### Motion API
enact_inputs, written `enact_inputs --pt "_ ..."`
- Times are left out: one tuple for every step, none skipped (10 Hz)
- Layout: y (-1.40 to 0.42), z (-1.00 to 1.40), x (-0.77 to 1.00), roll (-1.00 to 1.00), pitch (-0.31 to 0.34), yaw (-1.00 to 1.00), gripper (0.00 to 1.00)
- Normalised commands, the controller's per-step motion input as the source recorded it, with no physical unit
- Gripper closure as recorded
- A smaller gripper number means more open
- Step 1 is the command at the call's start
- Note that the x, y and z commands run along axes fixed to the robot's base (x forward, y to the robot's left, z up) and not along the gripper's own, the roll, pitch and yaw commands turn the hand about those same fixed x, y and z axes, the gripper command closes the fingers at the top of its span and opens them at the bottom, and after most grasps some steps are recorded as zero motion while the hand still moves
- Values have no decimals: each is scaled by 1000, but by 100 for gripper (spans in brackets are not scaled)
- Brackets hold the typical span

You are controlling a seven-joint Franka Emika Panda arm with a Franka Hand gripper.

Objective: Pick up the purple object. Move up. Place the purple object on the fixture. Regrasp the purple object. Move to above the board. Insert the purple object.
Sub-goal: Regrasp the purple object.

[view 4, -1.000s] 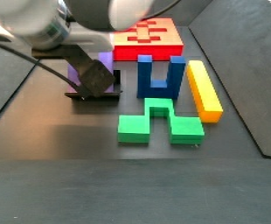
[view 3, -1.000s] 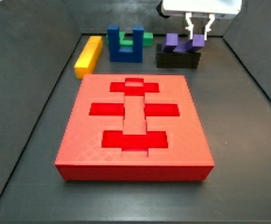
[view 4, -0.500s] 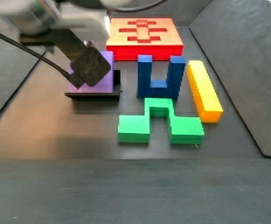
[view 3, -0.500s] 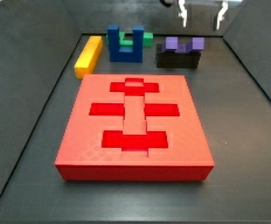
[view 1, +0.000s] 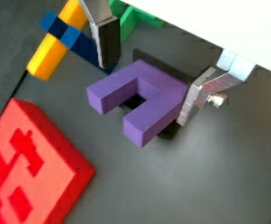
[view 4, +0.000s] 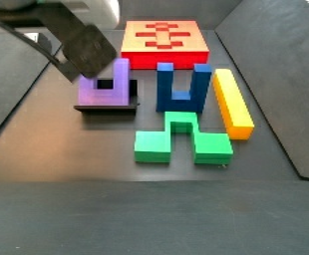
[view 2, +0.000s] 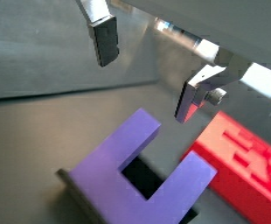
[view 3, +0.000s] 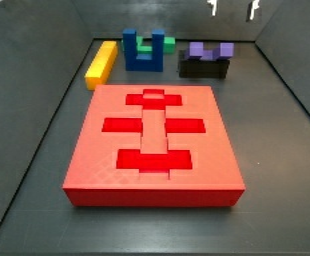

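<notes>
The purple object [view 3: 211,50] lies on the dark fixture [view 3: 203,69] at the far right of the floor, its prongs and notch level on top. It also shows in a side view [view 4: 104,88] on the fixture [view 4: 107,109]. My gripper [view 3: 233,9] hangs well above it, open and empty. In both wrist views the purple object [view 1: 144,94] [view 2: 144,175] lies below and between the spread fingers [view 1: 103,39] [view 2: 104,42], apart from them. The red board [view 3: 154,140] with cross-shaped cutouts lies in the middle of the floor.
A yellow bar [view 3: 102,62] lies at the far left. A blue U-shaped block [view 3: 135,55] with a green block [view 3: 148,44] stands beside the fixture. In a side view the blue block [view 4: 181,88], green block [view 4: 181,139] and yellow bar [view 4: 232,100] lie near the fixture.
My gripper has let go of the purple object and risen at a slant. The purple object stays on the fixture.
</notes>
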Motion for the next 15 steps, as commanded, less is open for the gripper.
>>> enact_inputs --pt "0 0 46 1000 209 0 0" --pt "0 0 3 1000 183 0 0" --pt "0 0 0 1000 169 0 0" --pt "0 0 0 894 157 0 0" --pt "0 0 40 917 171 0 0" --pt "0 0 83 954 186 0 0" --pt "0 0 103 966 197 0 0" --pt "0 0 114 951 189 0 0" --pt "0 -20 137 946 191 0 0" --pt "0 -23 129 920 183 0 0" --pt "0 -11 91 900 157 0 0" --pt "0 0 114 857 171 0 0" --pt "0 0 129 817 197 0 0" --pt "-31 0 206 740 226 0 0" --pt "-66 0 157 674 183 0 0"
